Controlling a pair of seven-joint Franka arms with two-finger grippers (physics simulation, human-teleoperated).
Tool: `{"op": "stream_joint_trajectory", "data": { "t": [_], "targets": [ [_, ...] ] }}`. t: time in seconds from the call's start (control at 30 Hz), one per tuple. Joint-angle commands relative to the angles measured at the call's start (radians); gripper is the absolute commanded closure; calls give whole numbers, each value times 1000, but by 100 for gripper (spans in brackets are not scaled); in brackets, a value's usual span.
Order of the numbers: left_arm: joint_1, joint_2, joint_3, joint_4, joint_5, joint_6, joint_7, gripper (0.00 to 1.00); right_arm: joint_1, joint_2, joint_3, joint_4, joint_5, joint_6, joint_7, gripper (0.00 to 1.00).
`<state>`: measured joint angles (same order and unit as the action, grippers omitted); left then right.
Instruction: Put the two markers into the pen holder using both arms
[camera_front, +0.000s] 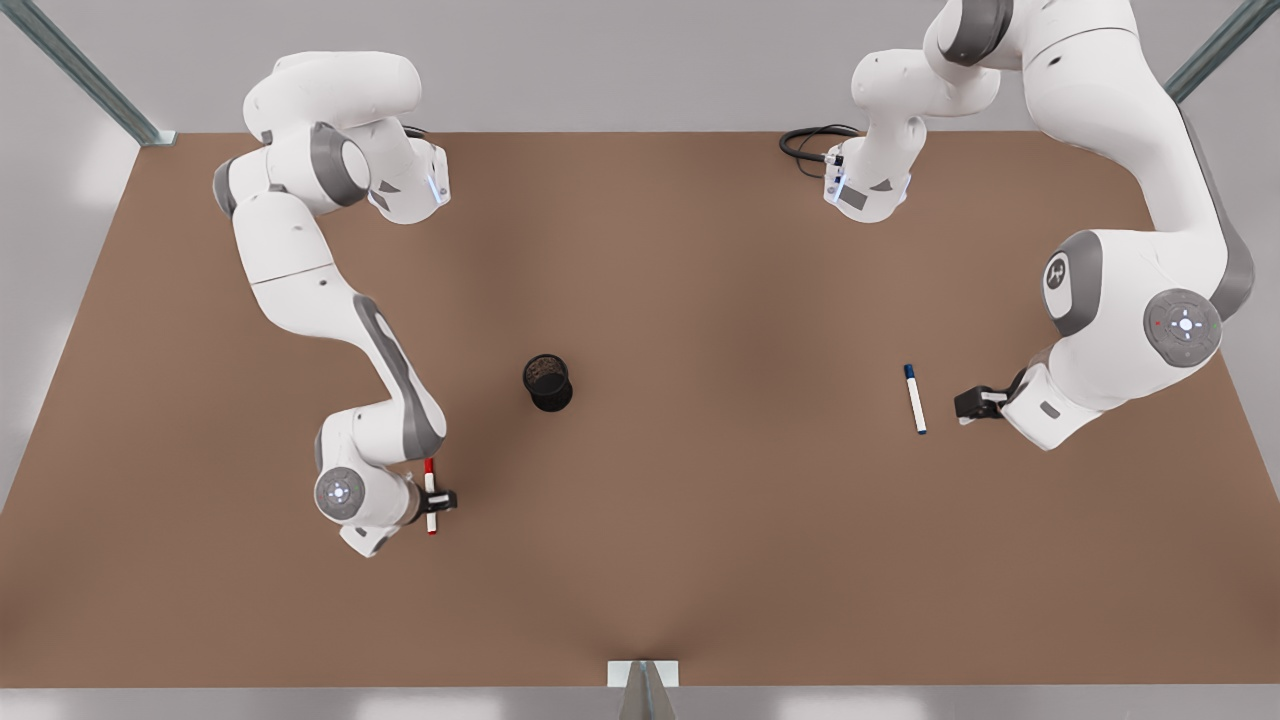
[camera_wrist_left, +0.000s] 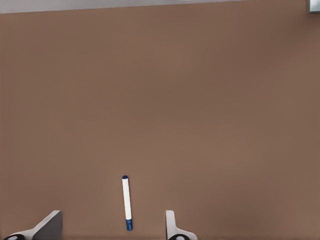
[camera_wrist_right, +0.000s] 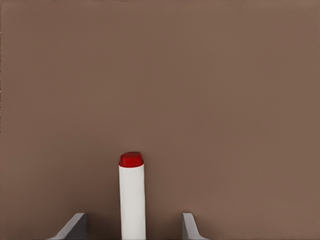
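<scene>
Brown counter (camera_front: 700, 560) carries everything here, and the black mesh pen holder (camera_front: 548, 382) stands upright near its middle, well apart from both markers. The right hand (camera_front: 437, 498), at the front view's left, straddles the red-capped marker (camera_front: 431, 496); its wrist view shows the white barrel (camera_wrist_right: 132, 200) between the fingers (camera_wrist_right: 75, 227) with gaps on both sides, so the hand is spread and not yet pinching. Whether the marker lies on the counter cannot be told for certain, though it looks to be lying flat. The left hand (camera_front: 975, 402), at the front view's right, sits just beside the blue-capped marker (camera_front: 915, 398), which lies flat on the counter; in the left wrist view the marker (camera_wrist_left: 127, 202) lies between the spread fingers (camera_wrist_left: 50, 226) but some way below them.

Risks, as I judge them: a slim round barrel can roll or skid if one finger touches first, and a close off the barrel's middle could tilt the marker in the grip. The holder is narrow and light, so a tilted marker could catch the rim or tip it over. Both arms must reach the same cup, so they could crowd each other above it.

Nothing lies between either marker and the holder. A black cable (camera_front: 810, 145) coils at the far edge, out of the way.
</scene>
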<state>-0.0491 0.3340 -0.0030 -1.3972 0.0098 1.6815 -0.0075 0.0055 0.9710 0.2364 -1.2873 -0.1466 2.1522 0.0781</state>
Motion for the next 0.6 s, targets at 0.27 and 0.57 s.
{"op": "stream_joint_trajectory", "data": {
  "t": [0.27, 0.57],
  "targets": [
    [2, 0, 0, 0, -1, 3, -17, 0, 4, -2, 0, 5, -64, 46, 39, 34],
    [2, 2, 1, 0, 1, 7, -15, 0, 7, 0, 0, 5, -85, 46, 43, 43]
  ]
}}
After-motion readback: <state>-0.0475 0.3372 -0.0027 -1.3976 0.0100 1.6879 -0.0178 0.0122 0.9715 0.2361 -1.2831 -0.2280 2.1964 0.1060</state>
